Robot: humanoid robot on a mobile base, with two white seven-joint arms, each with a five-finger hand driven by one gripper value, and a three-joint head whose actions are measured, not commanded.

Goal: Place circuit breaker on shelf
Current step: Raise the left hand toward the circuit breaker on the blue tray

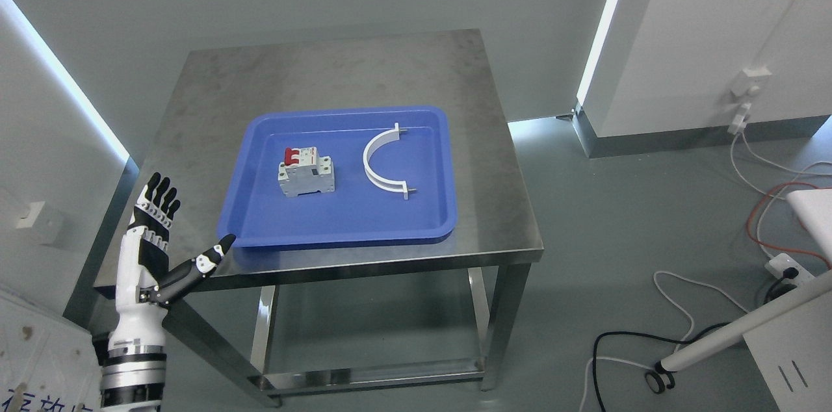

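Centrally, a shallow blue plastic tray [338,230] with rounded corners lies on a square brushed stainless-steel table [214,106], and everything else can be placed against that tray. Inside it, towards its left half, stands the grey and white circuit breaker [306,175] with two red switch levers on its upper end; it rests on the tray floor, clear of the tray walls. Also inside the tray, to the right of the breaker and well apart from it, lies a white semicircular plastic clamp [380,162], its curve bulging towards the breaker and its two ends, each with a small pin, pointing to the tray's right wall. Off the tray's lower left corner, over the table's near left corner, the robot's left hand [156,249] rises from the bottom left of the view on a white and silver forearm; its black-tipped fingers [159,194] are stretched upward and held together, the thumb [208,259] is splayed out towards the tray's near left corner, and the hand holds nothing and touches neither tray nor breaker. Beneath the tray, the table's lower steel rails show above a grey floor. Far to the right of the tray, white, black and orange cables [689,308] trail across the floor beside a white wall with a lit vertical strip.
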